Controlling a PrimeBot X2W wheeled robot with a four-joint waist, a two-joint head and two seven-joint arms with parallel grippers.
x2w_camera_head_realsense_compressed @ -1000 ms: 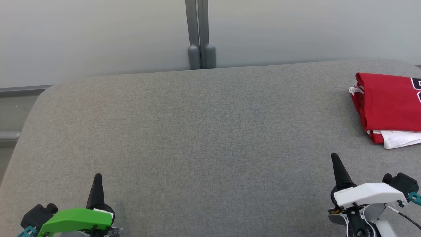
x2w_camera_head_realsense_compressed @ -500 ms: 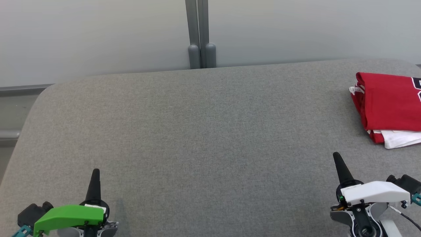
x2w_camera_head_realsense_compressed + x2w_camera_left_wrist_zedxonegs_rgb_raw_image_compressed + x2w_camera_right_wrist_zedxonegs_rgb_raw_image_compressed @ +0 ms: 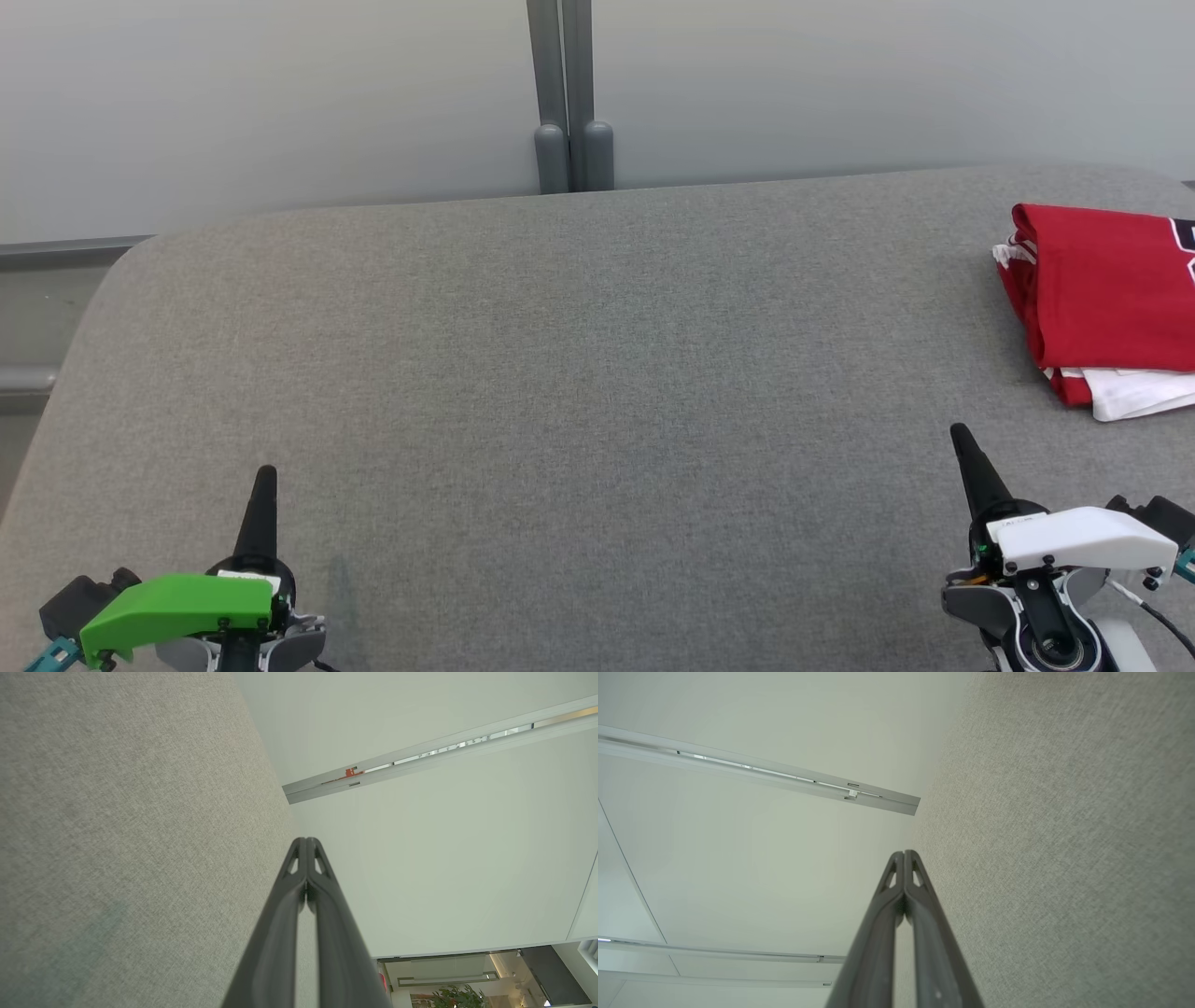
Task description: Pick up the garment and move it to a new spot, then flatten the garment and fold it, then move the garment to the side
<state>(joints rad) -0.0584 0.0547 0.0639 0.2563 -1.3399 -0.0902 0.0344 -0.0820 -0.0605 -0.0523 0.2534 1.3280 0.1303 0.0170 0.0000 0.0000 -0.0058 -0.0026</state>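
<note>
The garment (image 3: 1106, 297), red with a white layer at its lower edge, lies folded on the grey fabric table (image 3: 579, 373) at the far right, partly cut off by the head view's edge. My left gripper (image 3: 266, 471) is shut and empty at the lower left, far from the garment. My right gripper (image 3: 958, 431) is shut and empty at the lower right, a short way in front of the garment and apart from it. In the left wrist view my left gripper (image 3: 306, 840) has its fingertips pressed together, and so does my right gripper (image 3: 904, 853) in the right wrist view.
Behind the table's far edge stands a pale wall with a grey vertical post (image 3: 567, 93) at the middle. The table's rounded left corner (image 3: 131, 266) drops off to a grey floor strip.
Both grippers have shifted slightly: the left tip rose a little in the head view along with its body, and the right one drifted a bit to the right. The garment has not moved.
</note>
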